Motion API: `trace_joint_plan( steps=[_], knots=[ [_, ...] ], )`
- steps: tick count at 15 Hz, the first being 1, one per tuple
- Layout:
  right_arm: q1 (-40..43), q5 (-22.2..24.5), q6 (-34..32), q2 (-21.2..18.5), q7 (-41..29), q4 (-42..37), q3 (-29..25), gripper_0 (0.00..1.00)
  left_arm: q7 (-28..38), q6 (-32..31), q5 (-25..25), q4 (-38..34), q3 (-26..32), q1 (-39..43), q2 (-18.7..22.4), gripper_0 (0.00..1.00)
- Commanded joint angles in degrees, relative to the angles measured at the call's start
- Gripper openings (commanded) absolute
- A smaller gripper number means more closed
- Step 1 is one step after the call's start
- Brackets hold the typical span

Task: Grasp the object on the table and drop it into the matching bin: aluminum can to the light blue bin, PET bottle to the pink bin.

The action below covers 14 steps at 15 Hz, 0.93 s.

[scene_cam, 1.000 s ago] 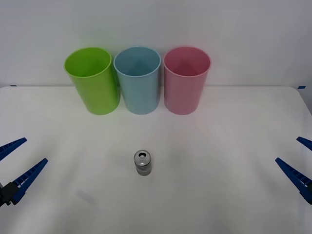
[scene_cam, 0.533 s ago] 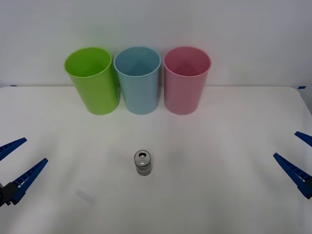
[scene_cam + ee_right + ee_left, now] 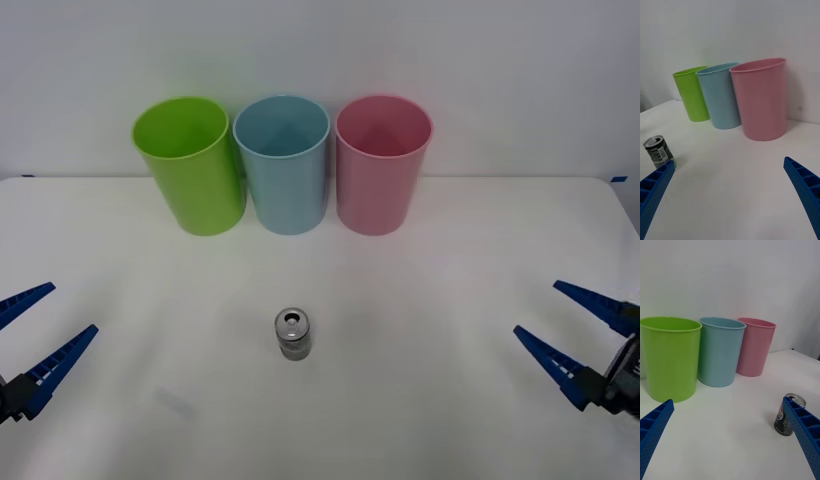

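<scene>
Right gripper [image 3: 567,334] spread wide, holding nothing, touching nothing. The small silver aluminum can [image 3: 294,333] stands well off to its left. Left gripper [image 3: 38,328] parked, fingers apart.

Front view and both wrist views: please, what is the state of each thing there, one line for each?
aluminum can: upright on the table, not held.
light blue bin: upright, empty.
pink bin: upright, empty.
lime green cup: upright, empty.
left gripper: open, left of the can.
right gripper: open, right of the can.
</scene>
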Motion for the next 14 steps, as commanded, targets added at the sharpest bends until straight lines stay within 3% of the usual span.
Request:
trace_joint_plan(
  steps=[1,9,14],
  knots=[
    [-1.82,1.00,0.02,0.01,1.00,3.12,3.47,1.00,0.00,0.00,0.00,0.00,0.00,0.00,0.00,1.00],
    [-7.18,2.06,0.37,0.01,6.27,10.16,11.64,1.00,0.00,0.00,0.00,0.00,0.00,0.00,0.00,1.00],
    [-10.52,2.06,2.22,0.09,16.11,14.37,16.39,1.00,0.00,0.00,0.00,0.00,0.00,0.00,0.00,1.00]
  ],
)
